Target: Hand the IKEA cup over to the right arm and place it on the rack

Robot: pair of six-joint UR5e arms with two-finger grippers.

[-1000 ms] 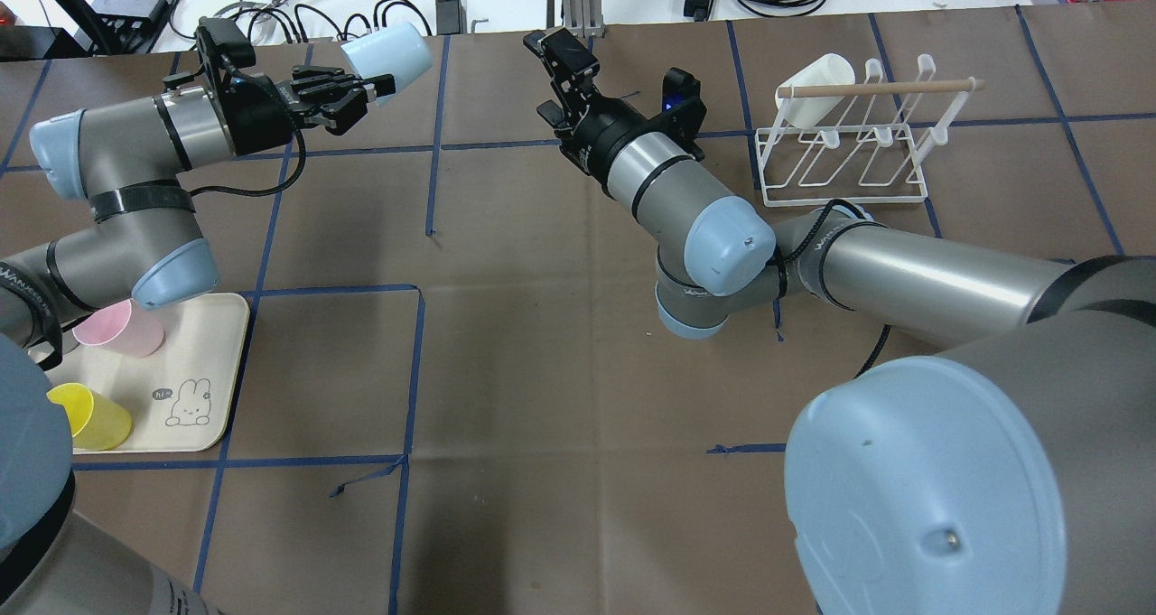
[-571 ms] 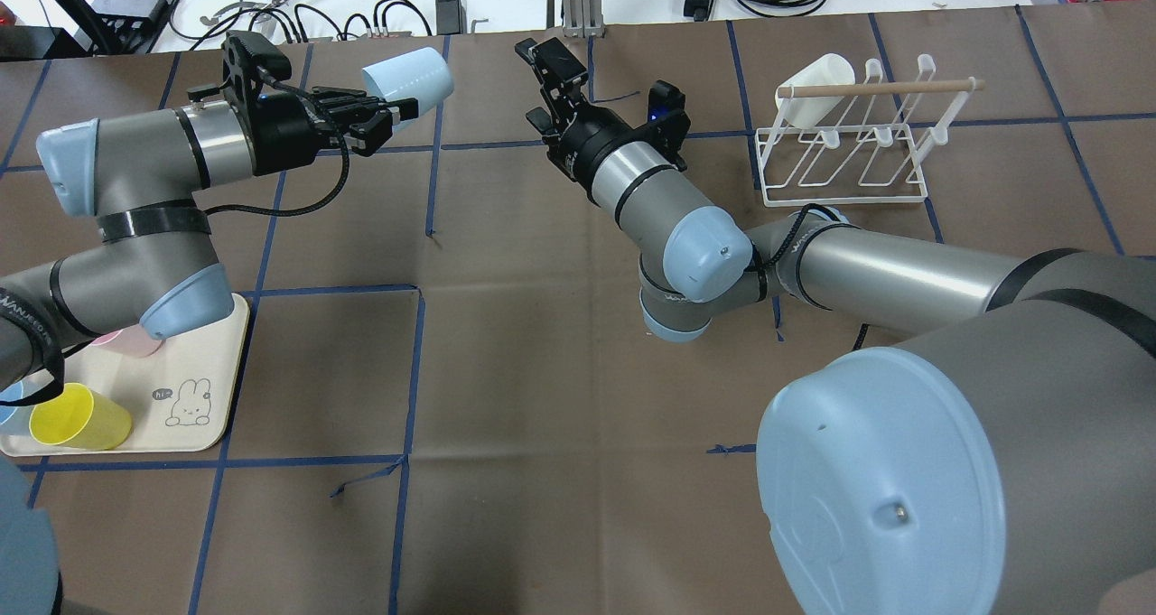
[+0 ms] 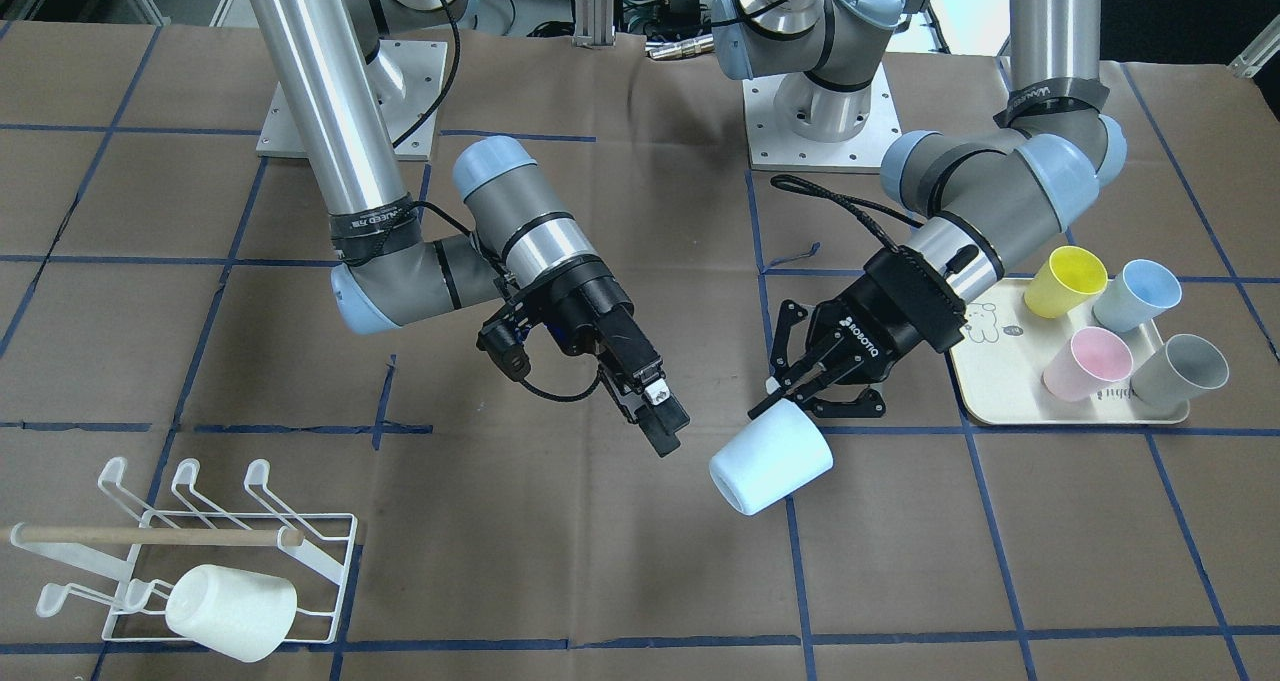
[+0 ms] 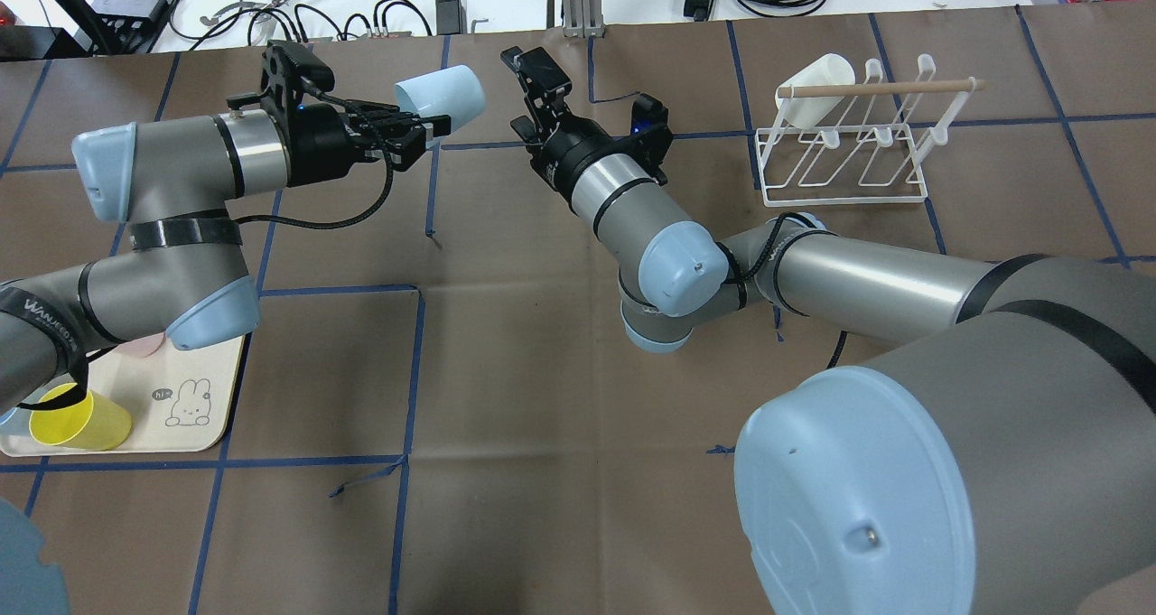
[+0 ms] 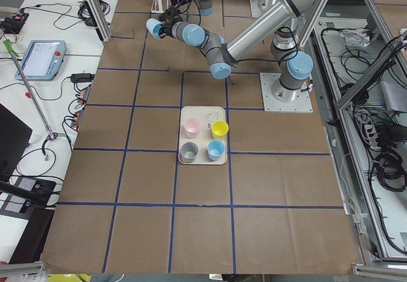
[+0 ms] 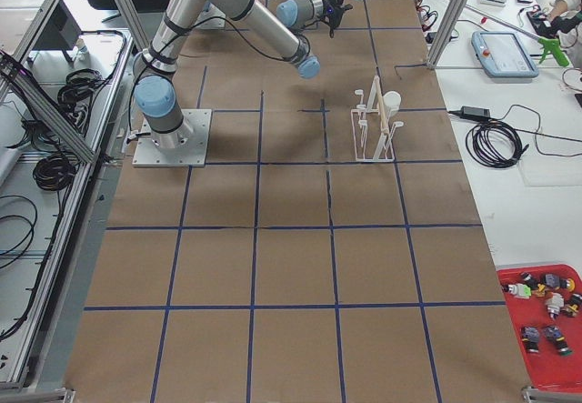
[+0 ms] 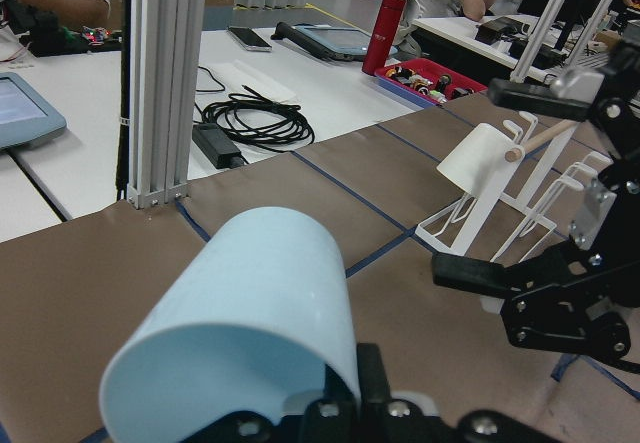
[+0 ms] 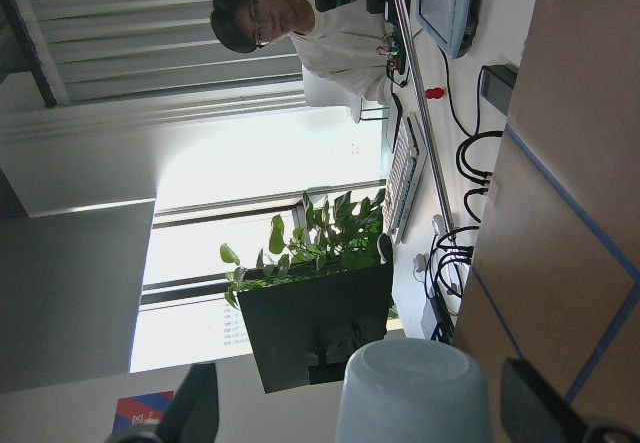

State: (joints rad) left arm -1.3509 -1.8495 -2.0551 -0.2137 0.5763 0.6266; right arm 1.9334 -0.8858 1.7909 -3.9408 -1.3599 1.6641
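Observation:
My left gripper [image 4: 432,129] is shut on the rim of a pale blue cup [image 4: 441,97] and holds it on its side above the table, base toward the right arm. The cup also shows in the front view [image 3: 770,458], held by the left gripper [image 3: 792,398], and in the left wrist view [image 7: 240,313]. My right gripper [image 4: 527,94] is open and empty, a short gap from the cup. In the right wrist view the cup's base [image 8: 415,393] lies between the spread fingers [image 8: 190,408]. The white wire rack [image 4: 844,159] stands at the far right.
A white cup [image 4: 815,78] hangs on the rack's back left prong, also in the front view [image 3: 230,611]. A cream tray [image 3: 1010,401] beside the left arm holds yellow [image 3: 1064,281], blue [image 3: 1135,294], pink [image 3: 1086,363] and grey [image 3: 1180,369] cups.
The left arm has carried the blue cup rightward toward the table's middle. The right gripper has moved left toward it, so the gap between them has narrowed.

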